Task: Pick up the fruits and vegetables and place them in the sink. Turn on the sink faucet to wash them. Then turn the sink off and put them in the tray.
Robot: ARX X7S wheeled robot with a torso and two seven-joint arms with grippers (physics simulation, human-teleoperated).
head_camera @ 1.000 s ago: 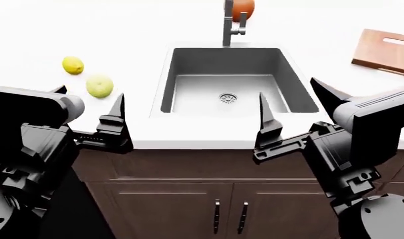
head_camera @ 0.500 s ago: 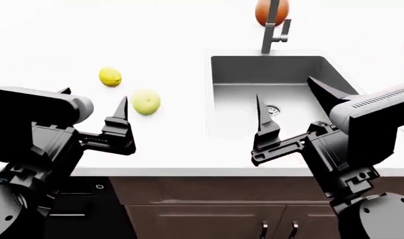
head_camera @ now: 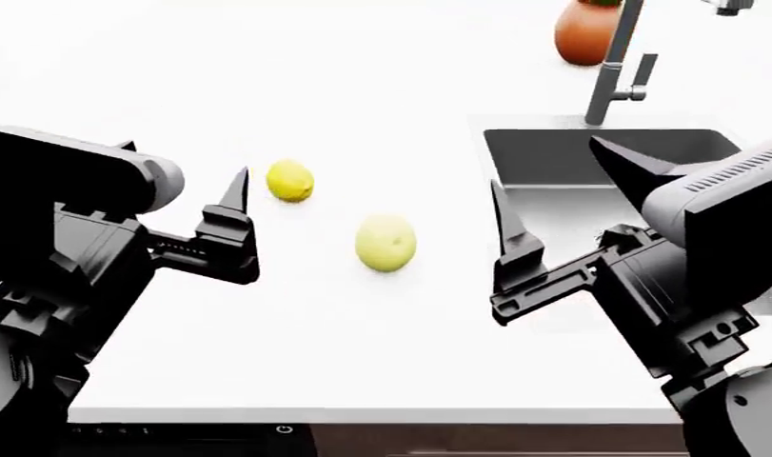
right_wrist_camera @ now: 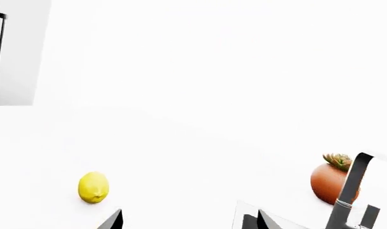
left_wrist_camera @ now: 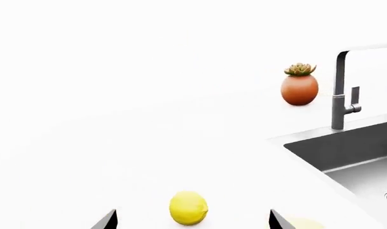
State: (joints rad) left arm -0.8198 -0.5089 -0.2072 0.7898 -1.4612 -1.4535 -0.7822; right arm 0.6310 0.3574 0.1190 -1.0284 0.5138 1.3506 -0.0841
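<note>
Black left claw [head_camera: 237,228]: open, empty, hanging over the tabletop [head_camera: 169,114] just left of the lemon [head_camera: 290,180].
Right claw [head_camera: 506,249]: open, empty, near the sink [head_camera: 538,152] edge.
Lemon: on the tabletop, apart from the left claw; the left wrist view centres it between the fingertips [left_wrist_camera: 108,220].
Pale fruit [head_camera: 386,243]: on the tabletop between the two claws, untouched.
Faucet [head_camera: 610,71]: behind the sink, beside the pot [head_camera: 583,33].
Tray: out of view.
Change: the view has slid leftward, so both fruits, earlier at the far left, now lie between the arms.
Meaning: I judge the robot is lined up for a first pick; nothing is in the sink yet.
</note>
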